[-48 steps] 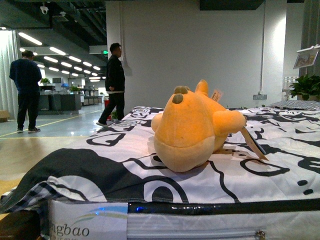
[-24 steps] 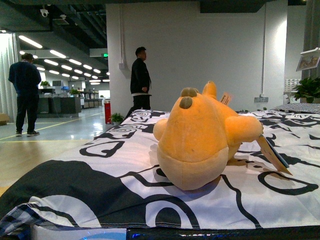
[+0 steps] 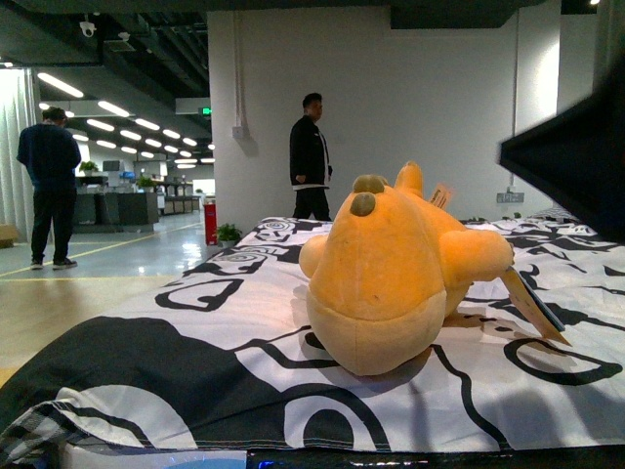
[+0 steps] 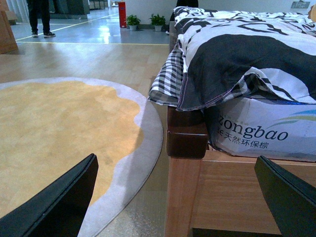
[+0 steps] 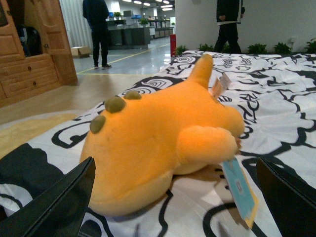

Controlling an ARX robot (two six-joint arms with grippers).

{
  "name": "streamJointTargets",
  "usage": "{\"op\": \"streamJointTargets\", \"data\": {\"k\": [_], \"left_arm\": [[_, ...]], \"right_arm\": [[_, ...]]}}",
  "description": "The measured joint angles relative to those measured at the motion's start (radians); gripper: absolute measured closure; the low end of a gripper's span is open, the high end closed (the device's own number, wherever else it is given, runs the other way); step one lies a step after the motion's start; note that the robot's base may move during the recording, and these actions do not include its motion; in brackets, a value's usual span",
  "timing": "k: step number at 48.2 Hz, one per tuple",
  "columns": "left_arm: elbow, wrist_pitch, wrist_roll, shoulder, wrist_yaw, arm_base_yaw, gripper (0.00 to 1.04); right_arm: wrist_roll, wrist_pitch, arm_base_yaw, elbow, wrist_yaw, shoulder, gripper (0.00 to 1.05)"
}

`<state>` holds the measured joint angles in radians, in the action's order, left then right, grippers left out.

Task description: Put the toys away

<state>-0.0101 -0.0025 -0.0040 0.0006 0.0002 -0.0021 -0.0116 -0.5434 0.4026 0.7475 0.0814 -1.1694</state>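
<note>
A: What is changed vs. the pic 0.5 s ago?
B: A dark shape is now seen at the upper right edge of the front view; it was not there before. The man in black is moved further right along the wall. The plush toy is not moved.
A: Where is the toy placed, exactly?
B: It is laid on the black-and-white bed cover, not far from the near edge, w/ the brown round bumps up. A paper tag is hung at its right side.
A: Jaws?
B: Right gripper: jaws are spread wide, nothing is held. The toy is seen between them but ahead, apart from both fingers. Left gripper: also spread wide, nothing held. It is set low beside the bed corner, facing the wooden bed post.
A: Edges and free room?
B: The cover is hung over the corner of the mattress. Left of the toy the cover is bare. Beside the bed, open floor w/ a round rug is seen.
</note>
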Motion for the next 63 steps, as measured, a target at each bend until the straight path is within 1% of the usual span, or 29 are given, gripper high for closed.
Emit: {"op": "streamJointTargets", "data": {"k": [5, 9, 12, 17, 22, 27, 36, 52, 63], "left_arm": [[0.0, 0.0, 0.0, 0.0, 0.0, 0.0, 0.06], [0.0, 0.0, 0.0, 0.0, 0.0, 0.0, 0.06], [0.0, 0.0, 0.0, 0.0, 0.0, 0.0, 0.06], [0.0, 0.0, 0.0, 0.0, 0.0, 0.0, 0.06], [0.0, 0.0, 0.0, 0.0, 0.0, 0.0, 0.06], [0.0, 0.0, 0.0, 0.0, 0.0, 0.0, 0.06], [0.0, 0.0, 0.0, 0.0, 0.0, 0.0, 0.06], [0.0, 0.0, 0.0, 0.0, 0.0, 0.0, 0.06], [0.0, 0.0, 0.0, 0.0, 0.0, 0.0, 0.06]], "right_arm": [[0.033, 0.007, 0.058, 0.085, 0.06, -0.086, 0.06], [0.089, 0.016, 0.116, 0.19, 0.127, -0.193, 0.06], [0.111, 0.032, 0.133, 0.249, 0.169, -0.25, 0.06], [0.129, 0.056, 0.136, 0.315, 0.243, -0.318, 0.06], [0.129, 0.081, 0.13, 0.344, 0.288, -0.359, 0.06], [0.085, 0.13, 0.122, 0.356, 0.327, -0.417, 0.06], [0.058, 0.132, 0.124, 0.356, 0.348, -0.465, 0.06], [0.053, 0.111, 0.137, 0.356, 0.402, -0.515, 0.06], [0.033, 0.107, 0.137, 0.356, 0.409, -0.525, 0.06]]}}
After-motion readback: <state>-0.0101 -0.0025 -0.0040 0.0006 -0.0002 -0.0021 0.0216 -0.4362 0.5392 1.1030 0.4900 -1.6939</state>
